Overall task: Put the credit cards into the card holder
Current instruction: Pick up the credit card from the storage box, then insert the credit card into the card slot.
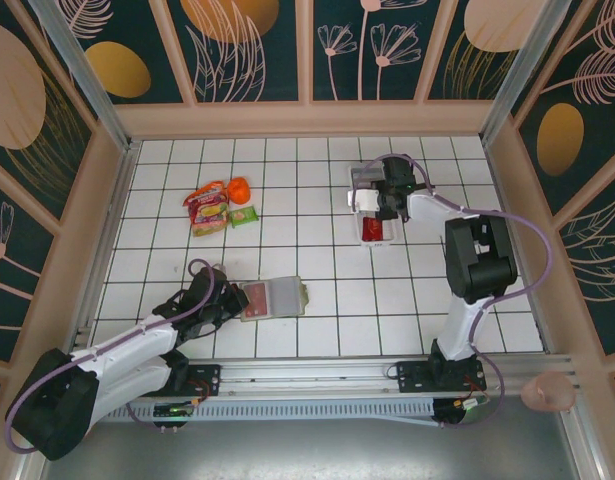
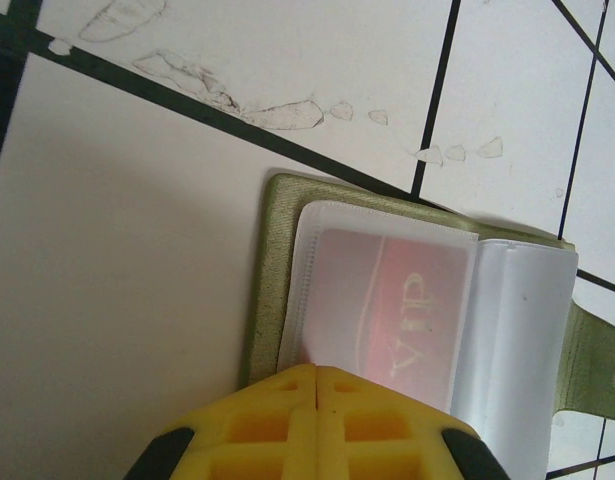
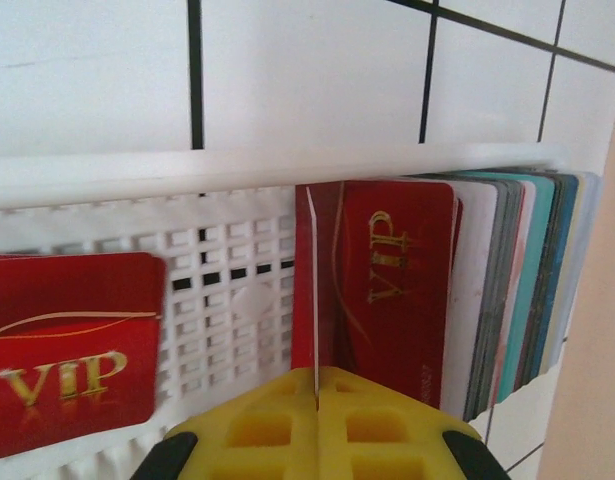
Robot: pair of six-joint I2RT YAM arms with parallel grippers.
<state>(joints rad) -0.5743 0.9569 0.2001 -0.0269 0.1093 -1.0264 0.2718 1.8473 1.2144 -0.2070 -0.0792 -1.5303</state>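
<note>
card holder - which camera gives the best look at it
The left wrist view: the card holder is close up, open, with a red card in its clear sleeve and the snap tab at right. The top external view shows the card holder small, lying open by the left gripper. The right wrist camera faces the white tray.

Olive-green card holder [image 1: 275,298], open flat by the table's [image 1: 317,180] near edge, one red card sleeved inside; red credit cards [image 3: 392,290] upright in white tray [image 3: 237,170], right of centre.
</note>
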